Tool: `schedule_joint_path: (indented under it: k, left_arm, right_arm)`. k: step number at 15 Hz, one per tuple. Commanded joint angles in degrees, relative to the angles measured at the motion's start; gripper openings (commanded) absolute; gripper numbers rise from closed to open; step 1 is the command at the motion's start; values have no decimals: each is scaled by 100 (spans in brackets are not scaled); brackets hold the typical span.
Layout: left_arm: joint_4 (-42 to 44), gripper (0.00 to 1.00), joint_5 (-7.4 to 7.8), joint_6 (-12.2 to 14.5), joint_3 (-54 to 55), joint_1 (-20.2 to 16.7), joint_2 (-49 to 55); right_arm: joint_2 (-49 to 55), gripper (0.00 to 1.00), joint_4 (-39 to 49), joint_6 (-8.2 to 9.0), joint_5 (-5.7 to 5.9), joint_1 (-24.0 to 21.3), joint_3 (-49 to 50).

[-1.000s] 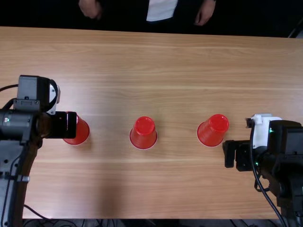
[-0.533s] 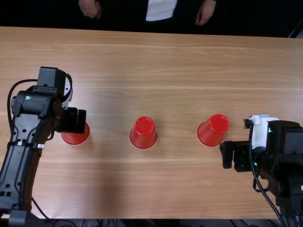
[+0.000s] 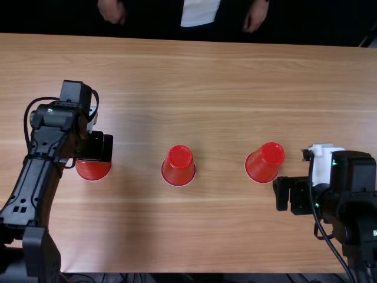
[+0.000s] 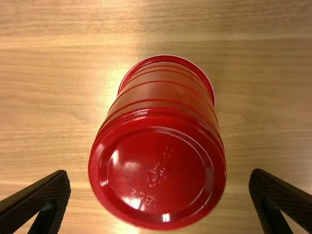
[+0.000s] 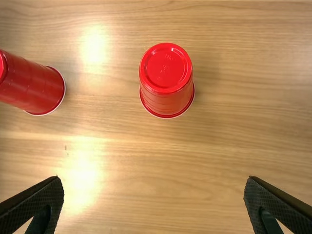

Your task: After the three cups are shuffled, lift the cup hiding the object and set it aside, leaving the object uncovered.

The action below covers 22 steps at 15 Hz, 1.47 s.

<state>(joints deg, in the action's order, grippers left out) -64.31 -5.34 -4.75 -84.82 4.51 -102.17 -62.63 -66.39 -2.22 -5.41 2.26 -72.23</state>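
Three red cups are standing mouth-down in a row across the middle band of the top view on the table (image 3: 224, 76). Left cup (image 3: 93, 170) is at lower left, middle cup (image 3: 178, 165) at centre, right cup (image 3: 265, 162) right of centre. The hidden object is not showing, so which cup is covering it cannot be told.

Left arm (image 3: 44, 171) is coming up from the bottom left corner, wrist folding over so its head is hanging directly above the left cup and covering the cup's far side. In the left wrist view the cup's base is facing the camera at centre frame. Its long axis is running vertical, straight down from the jaws. Left jaws are released and gaping wide, one finger (image 4: 39, 200) sitting at each bottom corner, both clear of the cup wall.

Right arm (image 3: 347, 188) is sitting at lower right. Right jaws are likewise released and wide, pointing toward frame left, near the right cup but not around it.

Judging by the pose, the left cup is looking like the pick, with the left arm far the nearer. The coming move is likely calling for a straight drop along that axis, then a light squeeze, as the thin wall is likely to buckle.
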Motion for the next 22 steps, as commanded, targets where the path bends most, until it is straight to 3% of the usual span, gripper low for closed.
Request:
schedule_joint_path:
  k: [1, 6, 10, 13, 14, 19, 22]
  left_arm:
    - [8, 100, 39, -147, -246, 41, -233]
    - [-13, 100, 39, -168, -351, 41, -497]
    - [-23, 59, 28, -157, -360, 41, -620]
    - [-34, 15, 39, -157, -360, 41, -620]
    - [-34, 10, 49, -157, -360, 41, -620]
    - [-108, 8, 60, -168, -501, 50, -400]
    - [-108, 8, 60, -421, -562, 41, 224]
  right_arm:
    - [14, 100, 9, 43, -60, 46, 112]
    - [5, 100, 115, 43, -60, 46, 147]
    - [32, 100, 125, 43, -60, 46, 147]
    - [32, 100, 125, 43, -60, 46, 147]
    - [23, 100, 125, 43, -60, 46, 147]
    - [32, 100, 168, 43, -60, 37, 227]
    - [23, 100, 210, 43, -60, 46, 262]
